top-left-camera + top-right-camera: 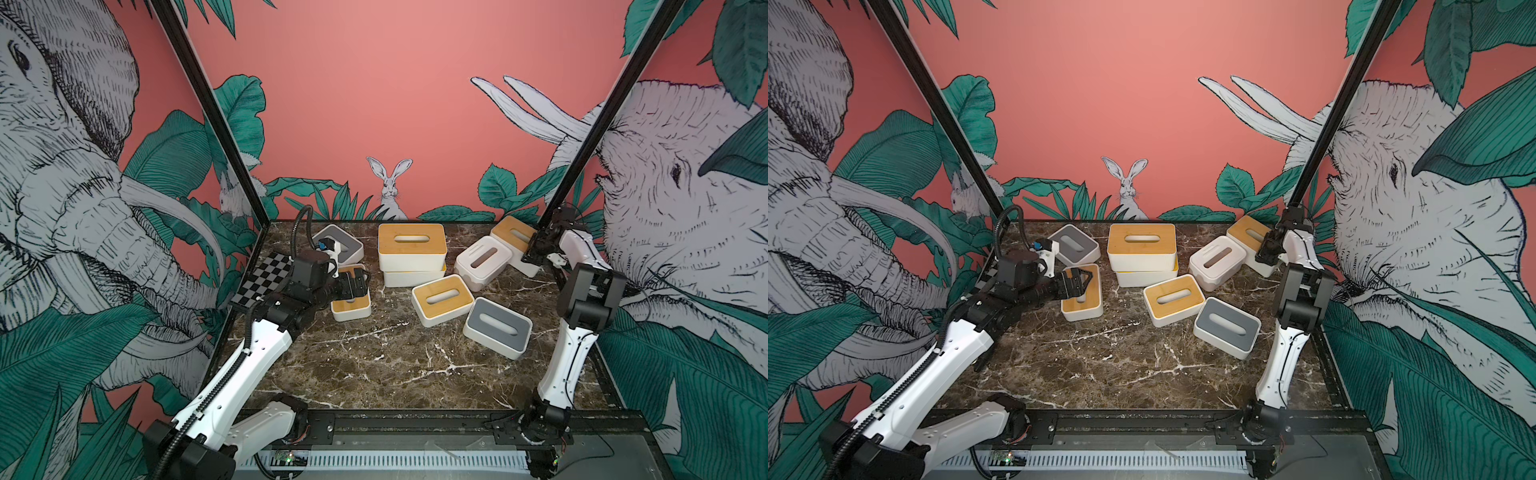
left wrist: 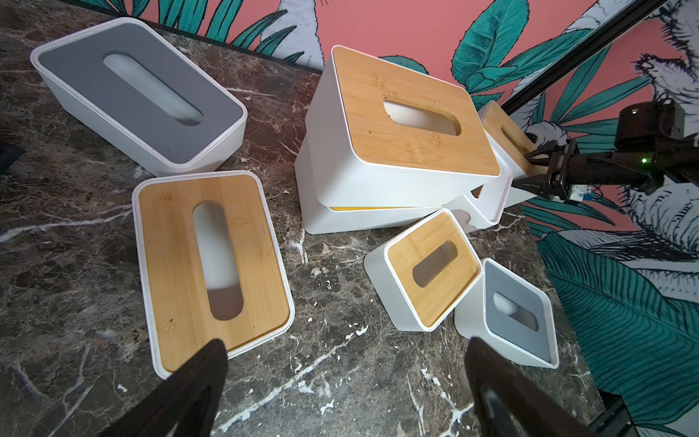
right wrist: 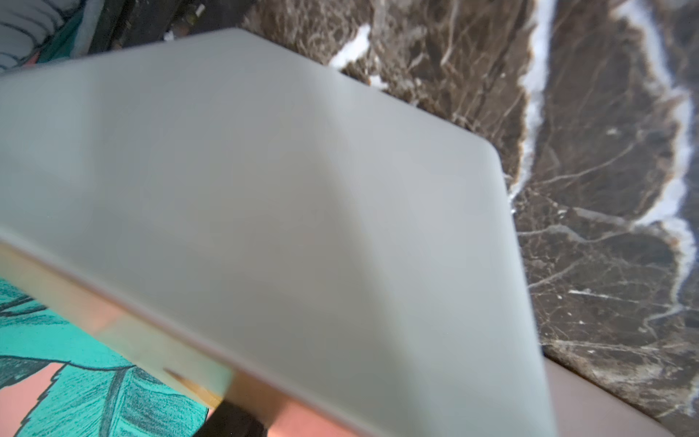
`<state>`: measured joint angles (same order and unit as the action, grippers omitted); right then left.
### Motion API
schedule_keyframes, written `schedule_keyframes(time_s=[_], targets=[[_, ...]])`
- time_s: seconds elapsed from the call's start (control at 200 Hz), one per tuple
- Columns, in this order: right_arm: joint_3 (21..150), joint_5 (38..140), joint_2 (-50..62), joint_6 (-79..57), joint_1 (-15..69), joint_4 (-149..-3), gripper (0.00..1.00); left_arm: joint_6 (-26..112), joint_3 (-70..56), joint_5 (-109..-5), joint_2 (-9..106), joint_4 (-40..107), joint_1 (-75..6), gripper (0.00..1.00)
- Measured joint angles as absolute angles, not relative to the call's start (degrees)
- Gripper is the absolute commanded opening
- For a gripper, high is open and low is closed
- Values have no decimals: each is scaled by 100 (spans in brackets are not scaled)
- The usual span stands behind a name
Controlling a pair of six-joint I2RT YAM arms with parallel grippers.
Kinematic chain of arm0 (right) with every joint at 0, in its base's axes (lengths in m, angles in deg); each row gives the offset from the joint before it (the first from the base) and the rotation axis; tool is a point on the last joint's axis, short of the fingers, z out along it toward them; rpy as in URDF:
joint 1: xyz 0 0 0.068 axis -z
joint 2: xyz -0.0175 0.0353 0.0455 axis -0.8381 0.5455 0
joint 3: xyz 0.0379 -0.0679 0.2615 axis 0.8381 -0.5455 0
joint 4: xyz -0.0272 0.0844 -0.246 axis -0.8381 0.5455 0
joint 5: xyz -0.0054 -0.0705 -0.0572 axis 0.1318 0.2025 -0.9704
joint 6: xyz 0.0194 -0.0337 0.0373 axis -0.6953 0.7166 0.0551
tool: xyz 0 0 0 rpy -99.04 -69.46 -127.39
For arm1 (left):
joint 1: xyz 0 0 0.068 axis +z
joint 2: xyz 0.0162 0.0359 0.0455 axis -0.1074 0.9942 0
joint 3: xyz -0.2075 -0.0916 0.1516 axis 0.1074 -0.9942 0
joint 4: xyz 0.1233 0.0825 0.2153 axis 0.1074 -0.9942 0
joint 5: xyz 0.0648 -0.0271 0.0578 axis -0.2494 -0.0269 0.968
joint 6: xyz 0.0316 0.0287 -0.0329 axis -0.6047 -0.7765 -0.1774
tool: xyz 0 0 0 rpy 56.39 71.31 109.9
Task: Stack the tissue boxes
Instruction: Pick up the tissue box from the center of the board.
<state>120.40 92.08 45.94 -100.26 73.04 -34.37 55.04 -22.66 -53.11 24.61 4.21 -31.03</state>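
Nearest you, on the right of the dark marble surface [image 1: 374, 365], the near grey-lidded box [image 1: 497, 328] lies flat. The middle bamboo-lidded box [image 1: 442, 299] lies flat just beside its far left corner. On the left, your left arm [image 1: 266, 345] reaches in high, and your left jaws hang spread wide above the left bamboo-lidded box [image 2: 166, 265]. In the left wrist view the two dark fingers [image 2: 204, 378] stand well apart, one tip over the near corner of that lid, with bare surface between them. Behind the middle box stands a stack of two: the top bamboo-lidded box [image 1: 411, 257] sits slightly skewed on the lower box [image 1: 413, 277], whose yellow rim shows beneath it. To the right of the stack, the white-lidded box [image 1: 478, 270] lies flat at an angle, its slot facing up. At the far left, the far grey-lidded box [image 1: 349, 245] lies near the back wall, and the checkerboard panel [image 1: 266, 278] sits at the left edge. At the far right, your right arm [image 1: 577, 257] reaches to the far bamboo-lidded box [image 1: 511, 235]. Your right jaws straddle that box's end, with one of the fingers [image 2: 539, 153] over the lid and the other at the white wall. The right wrist view shows mostly that blurred wall, so you cannot tell whether they grip it.
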Motion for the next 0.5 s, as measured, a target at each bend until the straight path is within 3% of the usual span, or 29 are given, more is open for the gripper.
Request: schedule_keyframes(time_s=[0.5], targets=[[11791, 9160, 4402, -10006, 7308, -3647, 35, 5552, -2310, -5314, 2450, 430, -3103, 99]])
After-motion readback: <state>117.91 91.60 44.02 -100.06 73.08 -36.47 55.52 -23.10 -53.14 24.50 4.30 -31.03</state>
